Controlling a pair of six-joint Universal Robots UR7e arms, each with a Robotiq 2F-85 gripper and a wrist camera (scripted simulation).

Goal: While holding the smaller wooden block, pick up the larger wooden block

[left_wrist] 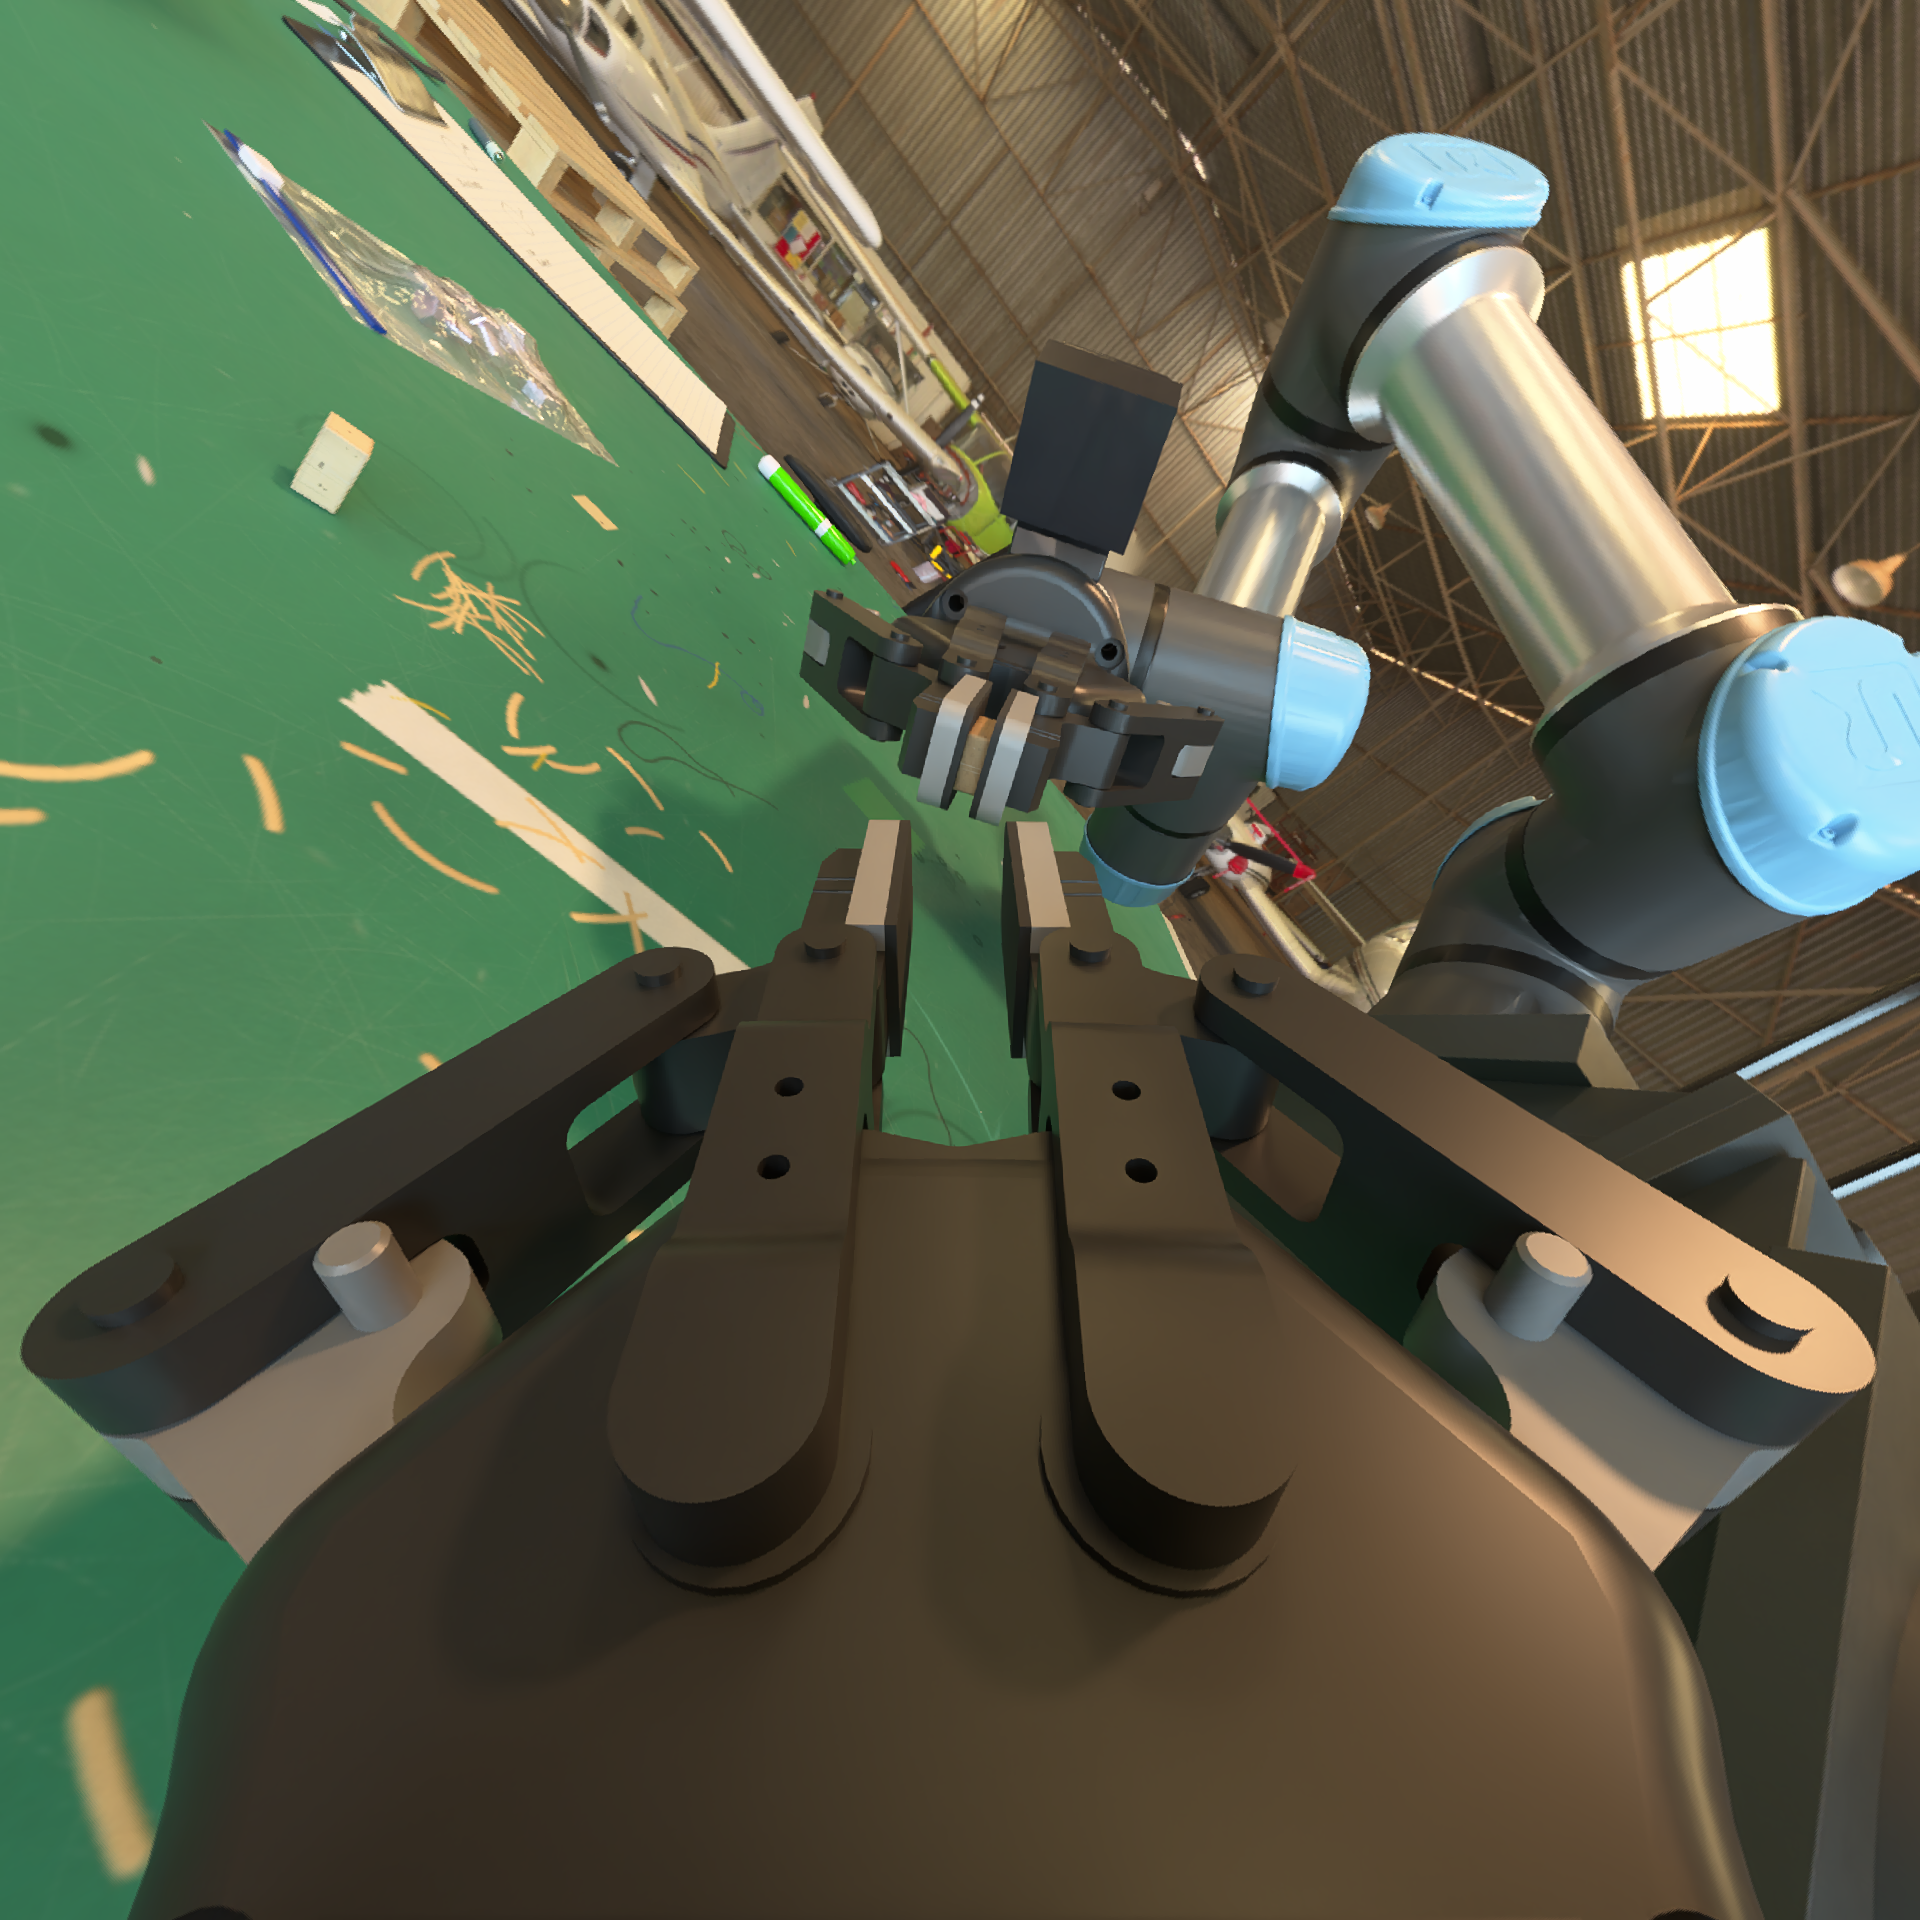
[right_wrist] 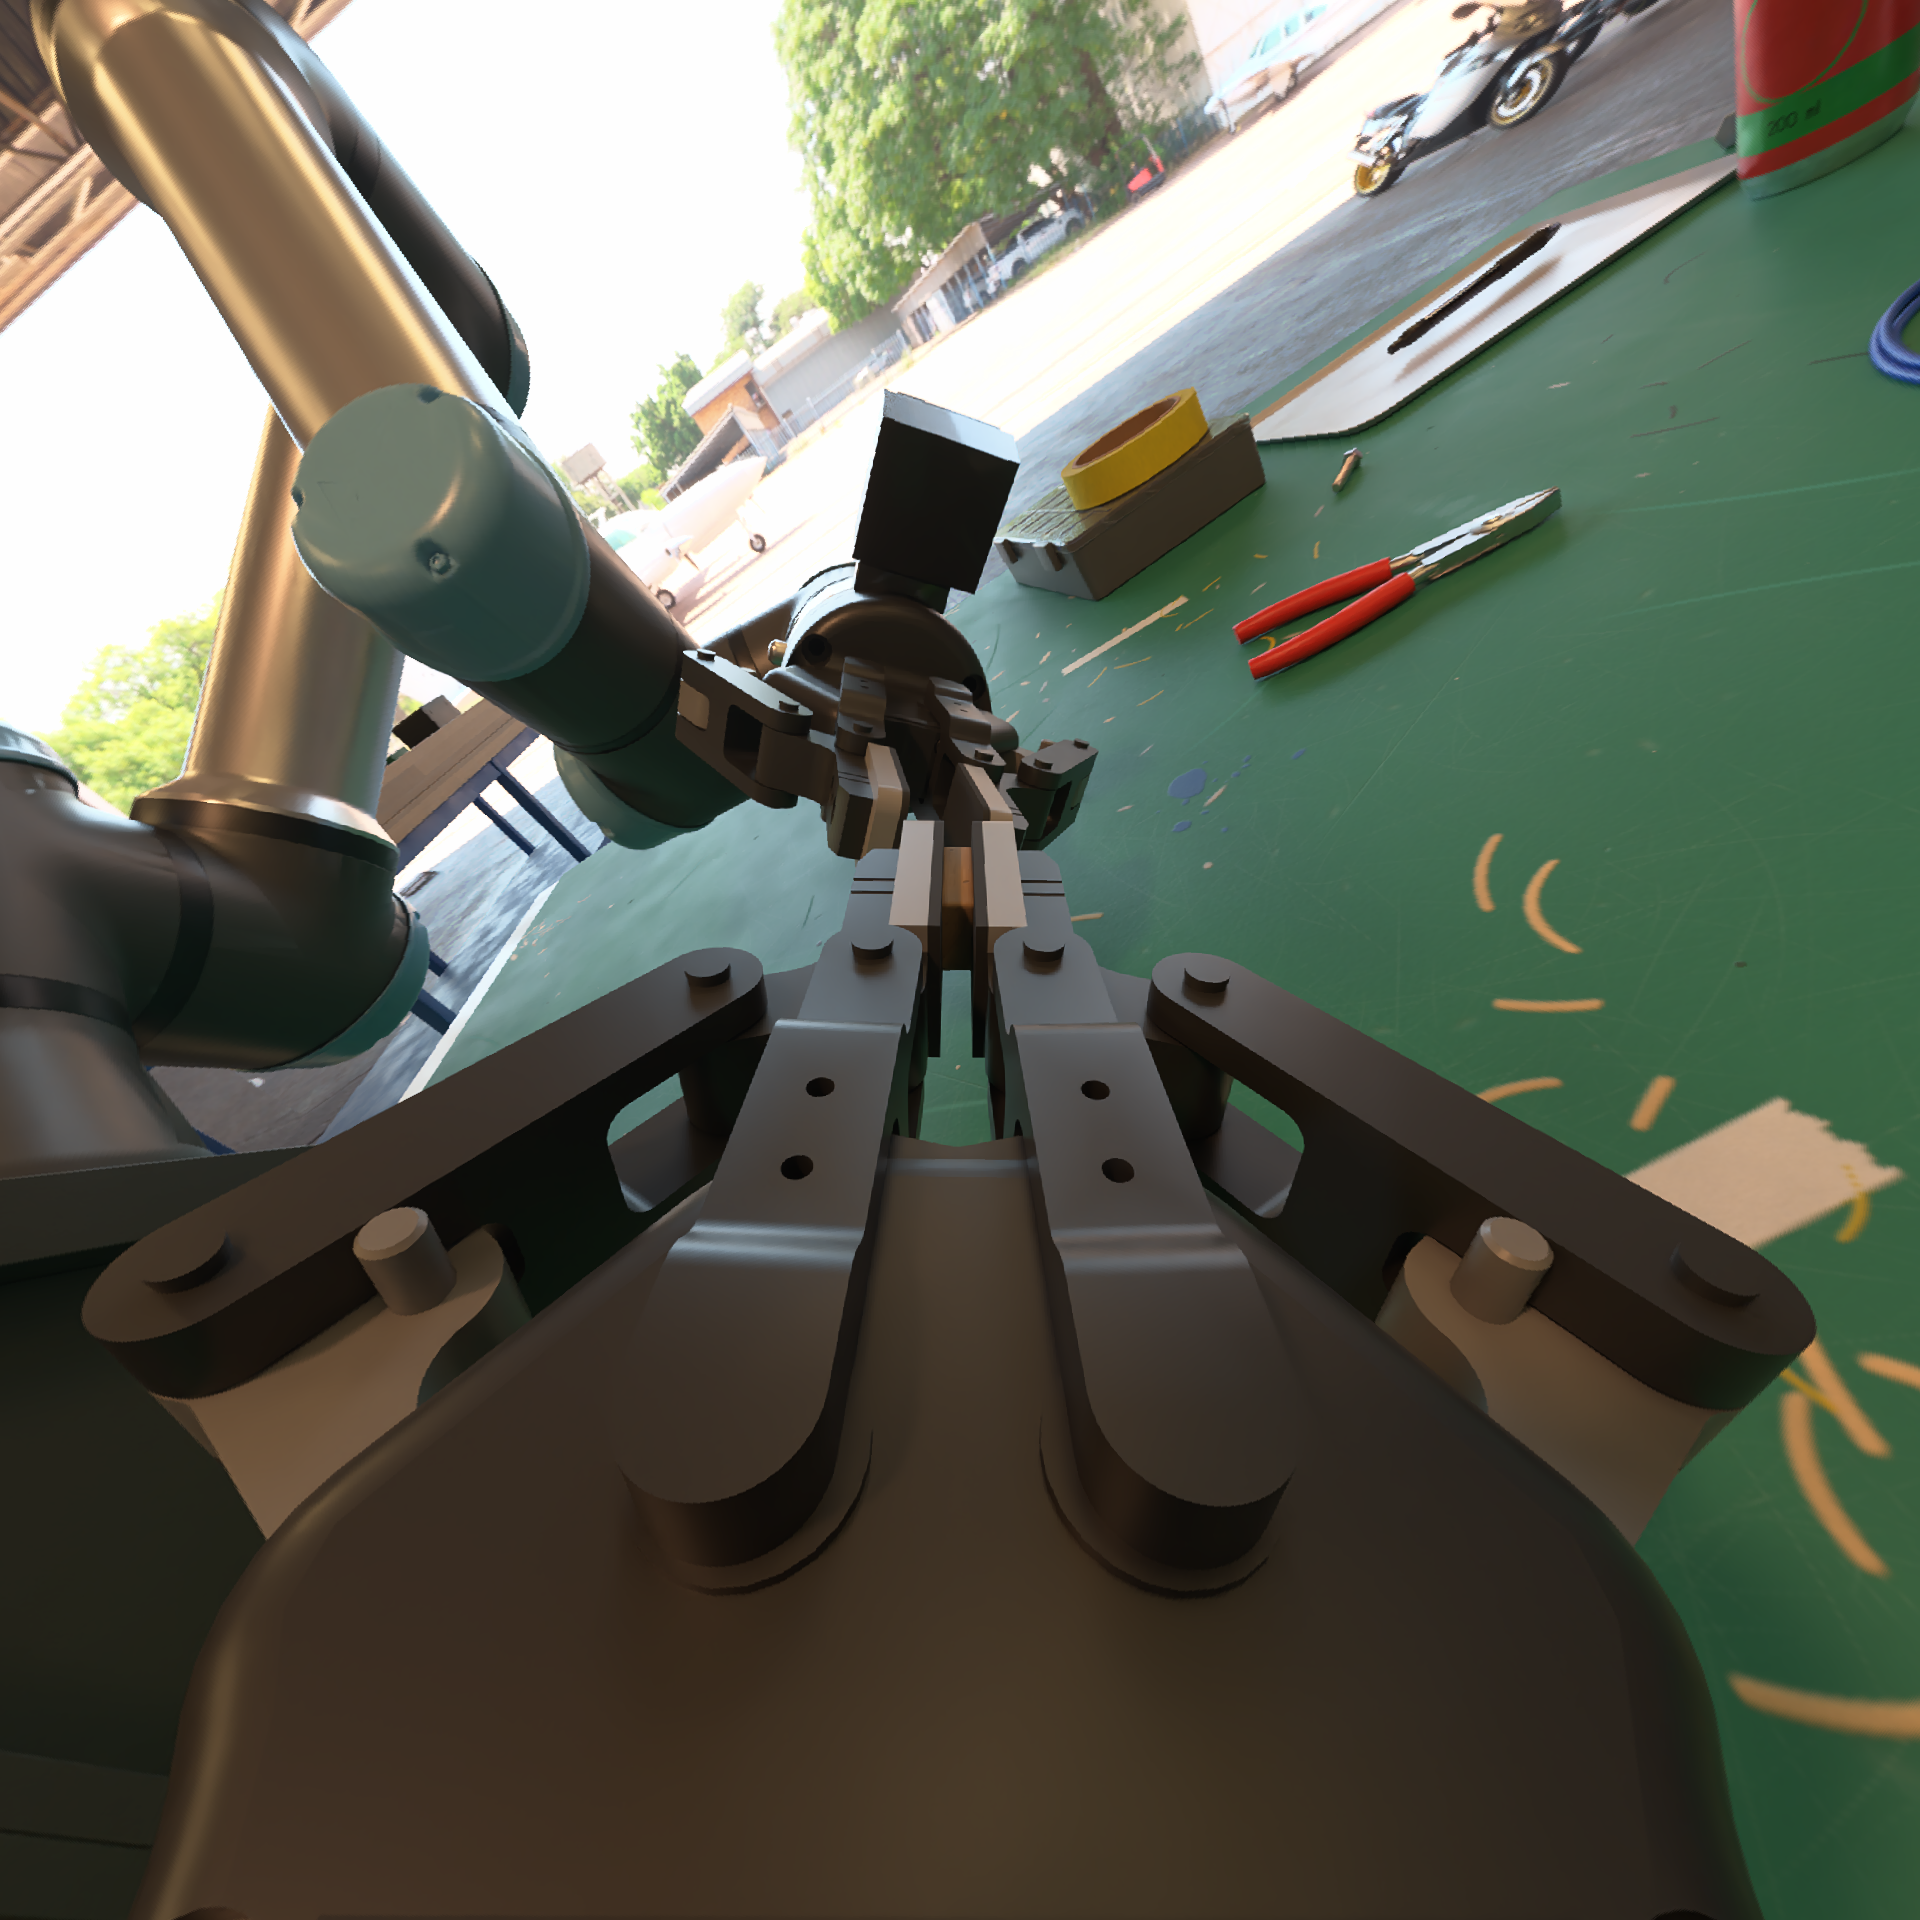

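Note:
The larger wooden block (left_wrist: 332, 462), pale and box-shaped, lies on the green mat (left_wrist: 208, 935) at the far left of the left wrist view, well away from both grippers. My left gripper (left_wrist: 956, 842) is open and empty, with its fingers a small gap apart. It faces the right gripper (left_wrist: 968, 795) almost tip to tip above the mat. My right gripper (right_wrist: 958, 831) is shut on the smaller wooden block (right_wrist: 958, 883), which sits between its pads. That block also shows in the left wrist view (left_wrist: 975, 746). The left gripper (right_wrist: 932, 800) shows in front of it.
A clear plastic bag (left_wrist: 416, 291), a white board (left_wrist: 551, 260), a green marker (left_wrist: 810, 509) and a white tape strip (left_wrist: 499, 790) lie on the mat. Red-handled pliers (right_wrist: 1382, 592), a yellow tape roll (right_wrist: 1138, 447) on a grey box (right_wrist: 1153, 530), a screw (right_wrist: 1345, 468) and a red-green can (right_wrist: 1808, 94) are to the right.

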